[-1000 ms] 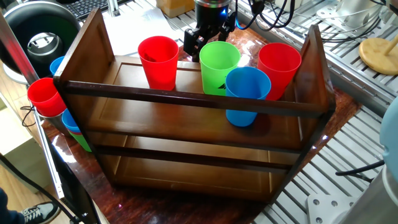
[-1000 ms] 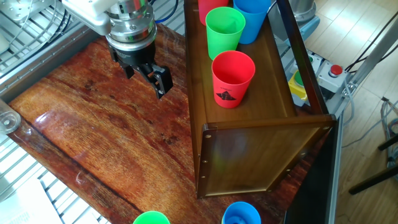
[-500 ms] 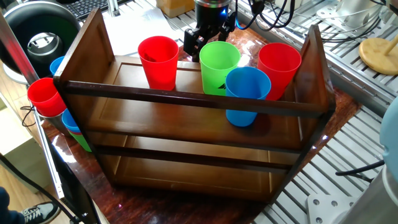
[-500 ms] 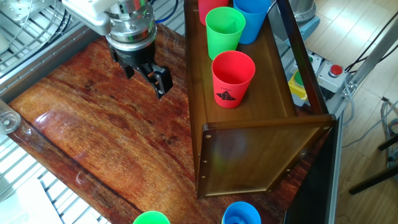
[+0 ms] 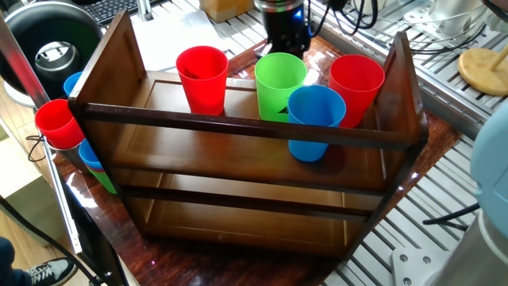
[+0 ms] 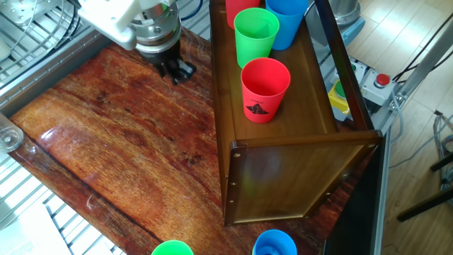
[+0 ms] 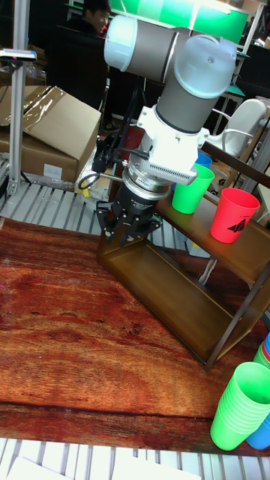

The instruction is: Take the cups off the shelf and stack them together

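Observation:
Four cups stand on the top tier of the dark brown shelf (image 5: 238, 127): a red cup (image 5: 202, 78) at the left, a green cup (image 5: 279, 83), a blue cup (image 5: 316, 121) nearest the front rail, and a second red cup (image 5: 356, 83). From the other side, the near red cup (image 6: 265, 88) carries a black mark. My gripper (image 6: 177, 71) hangs behind the shelf over the wooden tabletop, apart from every cup. In the tall view the gripper (image 7: 125, 234) points down, closed, nothing between its fingers. The green cup hides its fingers in one fixed view.
A slanted column of stacked cups (image 5: 71, 135) leans at the shelf's left end; its green cups (image 7: 240, 405) show at the table's near corner. The wooden tabletop (image 6: 120, 156) lies behind the shelf, with metal rails around it. A cardboard box (image 7: 52, 135) sits beyond the table.
The gripper has moved along the back of the shelf, farther from the marked red cup's end, and turned. Its fingers, seen beside the green cup earlier, are now hidden there. Cups unmoved.

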You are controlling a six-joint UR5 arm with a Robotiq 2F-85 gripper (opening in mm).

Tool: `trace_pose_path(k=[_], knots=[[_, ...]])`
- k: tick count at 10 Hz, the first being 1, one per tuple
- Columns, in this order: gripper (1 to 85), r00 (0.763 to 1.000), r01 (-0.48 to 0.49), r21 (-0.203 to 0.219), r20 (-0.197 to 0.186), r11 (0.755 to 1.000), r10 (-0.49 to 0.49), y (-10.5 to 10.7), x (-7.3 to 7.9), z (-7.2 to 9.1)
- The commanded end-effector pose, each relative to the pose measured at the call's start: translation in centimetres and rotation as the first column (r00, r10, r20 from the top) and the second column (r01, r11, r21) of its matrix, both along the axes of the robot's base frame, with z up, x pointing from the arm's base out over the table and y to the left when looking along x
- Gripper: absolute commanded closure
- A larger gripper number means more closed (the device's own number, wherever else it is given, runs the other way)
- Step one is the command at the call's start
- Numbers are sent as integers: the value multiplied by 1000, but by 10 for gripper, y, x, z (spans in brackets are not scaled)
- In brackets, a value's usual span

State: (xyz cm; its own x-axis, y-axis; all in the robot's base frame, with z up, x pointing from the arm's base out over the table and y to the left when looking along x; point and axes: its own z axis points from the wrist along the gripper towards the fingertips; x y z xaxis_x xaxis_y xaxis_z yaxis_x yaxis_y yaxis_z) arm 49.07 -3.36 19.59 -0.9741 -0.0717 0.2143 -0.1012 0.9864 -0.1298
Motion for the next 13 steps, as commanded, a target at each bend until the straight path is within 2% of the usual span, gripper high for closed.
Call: trace_pose_path(k=[1,4,6,7,9,10,11,13], knots=[[843,999,-28,-20,-40,999,27,-6,-9,4],[843,997,-64,-27,-35,998,63,-15,-6,6],[843,988,-155,-56,4,986,155,-37,5,7],[843,976,-214,-55,26,975,215,-47,13,15],[843,935,-355,36,28,934,354,-51,15,47],[843,916,-401,-1,19,916,401,-53,12,67],[843,900,-437,26,17,899,436,-41,5,82],[843,859,-512,11,14,859,512,-26,-10,117]])
